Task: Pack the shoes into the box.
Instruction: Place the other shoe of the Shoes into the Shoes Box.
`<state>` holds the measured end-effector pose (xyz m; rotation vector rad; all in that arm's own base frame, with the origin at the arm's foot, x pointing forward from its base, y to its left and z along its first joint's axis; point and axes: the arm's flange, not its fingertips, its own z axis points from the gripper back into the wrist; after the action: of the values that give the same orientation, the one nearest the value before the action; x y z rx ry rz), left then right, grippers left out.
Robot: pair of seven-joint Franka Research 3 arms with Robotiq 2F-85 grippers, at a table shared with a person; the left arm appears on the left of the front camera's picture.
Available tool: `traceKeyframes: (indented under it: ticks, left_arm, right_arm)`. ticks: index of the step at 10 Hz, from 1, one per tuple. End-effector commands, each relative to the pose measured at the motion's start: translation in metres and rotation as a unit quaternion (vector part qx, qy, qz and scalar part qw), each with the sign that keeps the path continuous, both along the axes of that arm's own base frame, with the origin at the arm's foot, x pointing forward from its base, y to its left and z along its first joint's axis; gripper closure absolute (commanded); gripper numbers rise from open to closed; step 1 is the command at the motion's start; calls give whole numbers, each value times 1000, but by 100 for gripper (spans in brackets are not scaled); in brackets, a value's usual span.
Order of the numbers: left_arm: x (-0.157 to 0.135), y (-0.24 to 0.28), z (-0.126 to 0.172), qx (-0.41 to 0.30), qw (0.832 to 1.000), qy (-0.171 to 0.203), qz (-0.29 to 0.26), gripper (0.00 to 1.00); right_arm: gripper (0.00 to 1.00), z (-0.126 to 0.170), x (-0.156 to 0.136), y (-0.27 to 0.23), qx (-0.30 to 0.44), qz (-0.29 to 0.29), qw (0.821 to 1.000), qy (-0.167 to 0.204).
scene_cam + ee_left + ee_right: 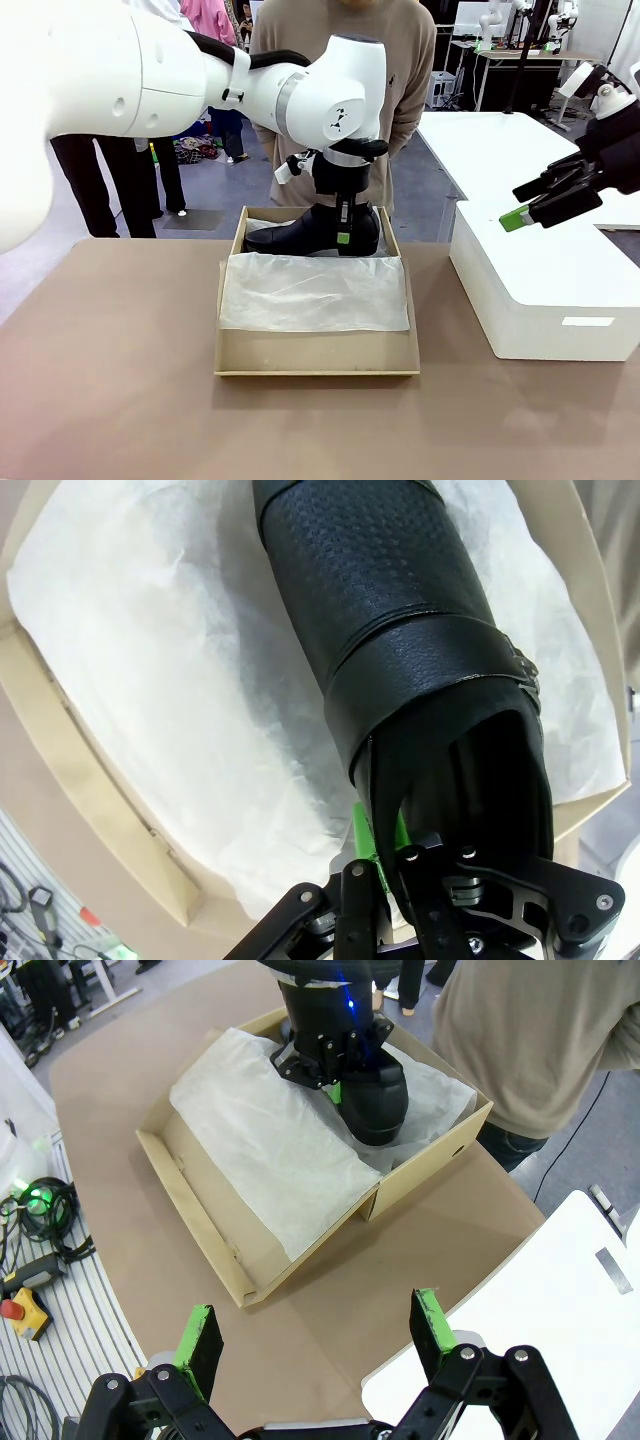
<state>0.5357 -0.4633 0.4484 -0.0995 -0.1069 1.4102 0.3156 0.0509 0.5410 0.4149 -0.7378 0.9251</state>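
Left gripper (343, 232) grasps a shoe (288, 238) at the far end of the box (315, 354). Right gripper (517, 205), at right, is released.

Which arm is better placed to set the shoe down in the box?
Left. The left gripper is shut on the shoe inside the box; the right gripper hangs open above the white block, holding nothing.

Shoe (390, 600) – black leather, pebbled grain, slight sheen. Box (315, 355) – matt brown cardboard. Tissue paper (310, 292) white, crinkled. Table (110, 390) smooth matt tan; white block (540, 290) smooth.
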Motion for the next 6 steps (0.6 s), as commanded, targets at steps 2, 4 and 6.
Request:
traceKeyframes:
  ticks: [2,4,6]
  left_arm:
    - [1,-4,-3,13,999,-14,44,100]
    - [6,-5,-9,13,999,-10,44,100]
    - [13,-4,-19,12,999,-4,52,100]
  right_arm:
    - [0,0,2,1,8,7,1000,-3]
    - [0,0,2,1,8,7,1000,-3]
    - [0,0,2,1,8,7,1000,-3]
